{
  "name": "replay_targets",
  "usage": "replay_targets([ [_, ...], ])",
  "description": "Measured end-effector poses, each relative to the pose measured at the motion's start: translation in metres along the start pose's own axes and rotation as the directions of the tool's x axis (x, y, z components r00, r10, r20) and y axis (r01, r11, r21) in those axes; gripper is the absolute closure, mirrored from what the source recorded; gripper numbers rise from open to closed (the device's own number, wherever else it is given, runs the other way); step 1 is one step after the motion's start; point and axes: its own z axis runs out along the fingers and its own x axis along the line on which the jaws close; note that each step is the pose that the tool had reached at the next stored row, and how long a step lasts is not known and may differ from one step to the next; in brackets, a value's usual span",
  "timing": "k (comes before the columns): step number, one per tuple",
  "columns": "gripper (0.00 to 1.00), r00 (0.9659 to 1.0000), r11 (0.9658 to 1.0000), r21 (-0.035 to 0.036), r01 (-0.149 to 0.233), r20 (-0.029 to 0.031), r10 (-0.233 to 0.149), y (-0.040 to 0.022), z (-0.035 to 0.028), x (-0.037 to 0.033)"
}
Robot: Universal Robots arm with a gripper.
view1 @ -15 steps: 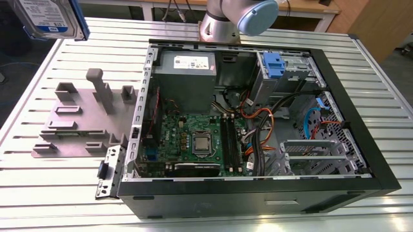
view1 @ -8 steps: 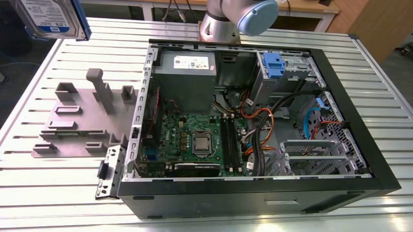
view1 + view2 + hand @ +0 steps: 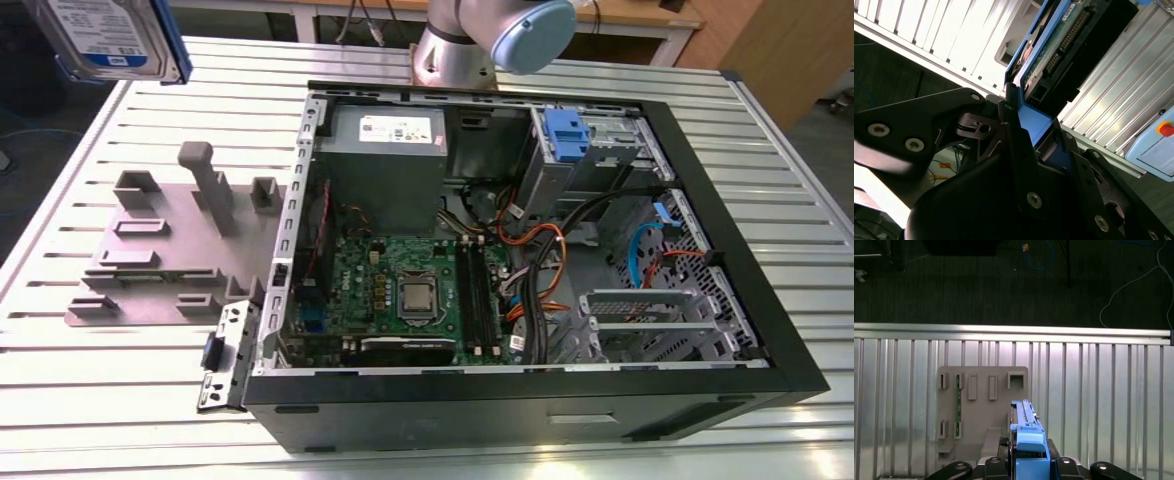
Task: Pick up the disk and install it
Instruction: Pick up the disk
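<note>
A slatted metal counter [image 3: 801, 200] carries an open black computer case [image 3: 507, 405], with the grey arm [image 3: 487, 40] standing at its far side. A grey fixture plate [image 3: 147, 270] lies toward the exterior view's left. Above that plate, the tool [image 3: 1036, 127] is clamped on the disk [image 3: 114, 35], which hangs clear of the counter. The small print on its blue-and-white label cannot be read.

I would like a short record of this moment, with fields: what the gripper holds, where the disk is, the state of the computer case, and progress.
gripper: shut on the blue rail of the disk
disk: lifted off the table, above the grey fixture plate, outside the case
computer case: on its side on the table, open, motherboard showing
progress: disk picked up, not yet installed
</note>
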Motion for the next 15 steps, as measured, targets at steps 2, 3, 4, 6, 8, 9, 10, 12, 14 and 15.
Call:
replay_targets([
  [2,0.64,1.0,1.0,0.0,0.0,0.0,0.0,-0.0012,0.0,0.0],
  [3,0.64,1.0,1.0,0.0,0.001,0.0,-0.001,-0.0017,0.0,0.0],
  [4,0.64,1.0,1.0,0.0,0.001,0.0,-0.001,-0.0023,0.0,0.0],
  [6,0.64,1.0,1.0,0.0,0.001,0.0,-0.001,-0.0032,0.0,0.0],
  [8,0.64,1.0,1.0,0.0,0.002,0.0,-0.002,-0.004,0.0,0.0],
  [9,0.64,1.0,1.0,-0.0001,0.002,0.0,-0.002,-0.0044,0.0,0.0],
  [10,0.64,1.0,1.0,-0.0001,0.002,0.0,-0.002,-0.0048,0.0,0.0],
  [12,0.64,1.0,1.0,0.0,0.003,0.0,-0.003,-0.0055,0.0,0.0],
  [14,0.64,1.0,1.0,-0.0001,0.003,0.0,-0.003,-0.0061,0.0,0.0],
  [15,0.64,1.0,1.0,-0.0001,0.003,-0.0001,-0.003,-0.0064,-0.0001,0.0],
])
